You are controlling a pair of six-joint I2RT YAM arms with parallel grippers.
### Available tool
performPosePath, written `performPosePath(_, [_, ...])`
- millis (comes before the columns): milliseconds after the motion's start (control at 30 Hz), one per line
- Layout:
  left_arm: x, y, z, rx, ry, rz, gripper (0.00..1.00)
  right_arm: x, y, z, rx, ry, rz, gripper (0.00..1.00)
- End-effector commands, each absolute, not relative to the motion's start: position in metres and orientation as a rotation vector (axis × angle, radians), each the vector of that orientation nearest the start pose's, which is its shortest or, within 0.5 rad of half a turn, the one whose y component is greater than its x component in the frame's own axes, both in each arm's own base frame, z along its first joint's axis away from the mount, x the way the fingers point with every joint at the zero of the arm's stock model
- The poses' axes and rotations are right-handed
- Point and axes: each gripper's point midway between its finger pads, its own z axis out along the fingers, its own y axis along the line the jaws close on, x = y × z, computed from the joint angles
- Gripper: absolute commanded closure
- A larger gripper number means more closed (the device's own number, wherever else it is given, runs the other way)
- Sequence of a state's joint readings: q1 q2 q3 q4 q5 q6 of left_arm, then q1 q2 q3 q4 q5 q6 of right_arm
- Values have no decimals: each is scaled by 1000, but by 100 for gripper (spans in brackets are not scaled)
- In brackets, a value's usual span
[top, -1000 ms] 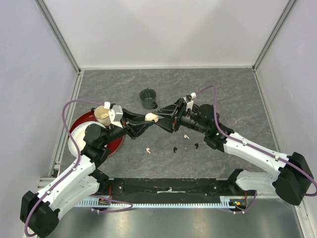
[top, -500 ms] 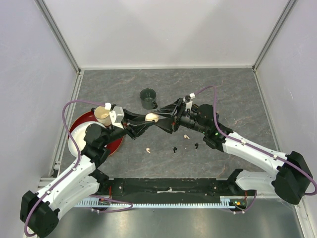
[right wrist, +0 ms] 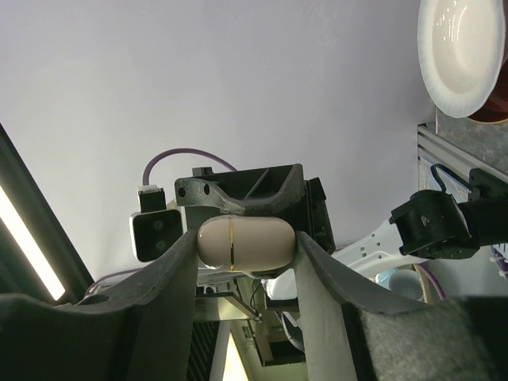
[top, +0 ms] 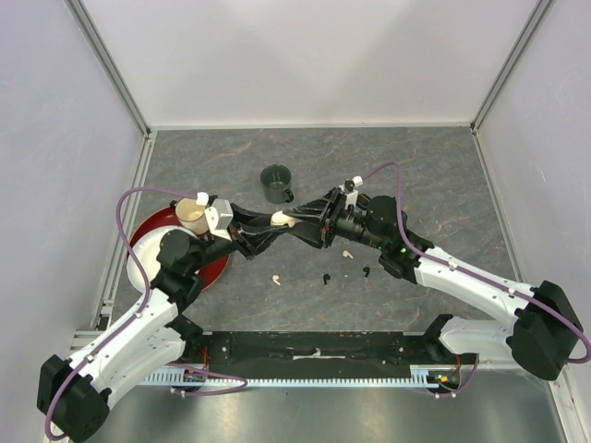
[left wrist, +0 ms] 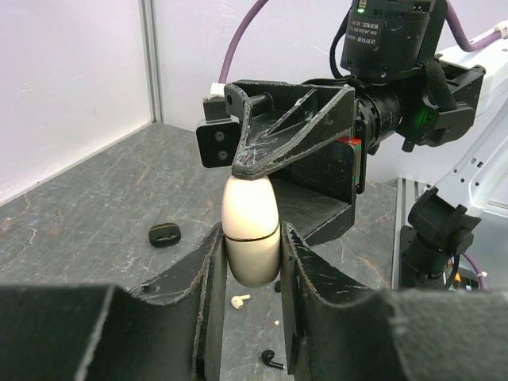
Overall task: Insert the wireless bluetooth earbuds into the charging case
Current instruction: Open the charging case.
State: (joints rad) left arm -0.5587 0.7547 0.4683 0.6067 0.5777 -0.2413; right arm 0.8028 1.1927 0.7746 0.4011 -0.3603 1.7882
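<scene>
The cream charging case (top: 280, 218) hangs above the table middle, held between both grippers. My left gripper (top: 273, 223) is shut on its lower body (left wrist: 251, 246), one finger on each side. My right gripper (top: 294, 219) closes on it from the other side, its fingers against both ends of the case (right wrist: 246, 242). On the table lie two cream earbuds (top: 275, 279) (top: 347, 254) and two black earbuds (top: 327, 278) (top: 367, 271). One cream earbud (left wrist: 236, 300) and one black earbud (left wrist: 272, 361) show below the case in the left wrist view.
A dark green mug (top: 275, 183) stands behind the grippers. A red plate (top: 217, 268) with a white bowl (top: 148, 263) and a tan cup (top: 191, 214) sits at the left. A small black oval object (left wrist: 164, 234) lies on the table.
The right gripper has turned slightly at the case. The case and the left gripper have barely moved. The earbuds have not moved.
</scene>
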Motion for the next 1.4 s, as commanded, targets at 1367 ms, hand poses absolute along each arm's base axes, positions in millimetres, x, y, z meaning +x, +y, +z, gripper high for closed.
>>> performPosePath(1367, [203, -242, 321, 579, 1146, -1085, 66, 193, 359, 348, 585, 1875, 2275, 86])
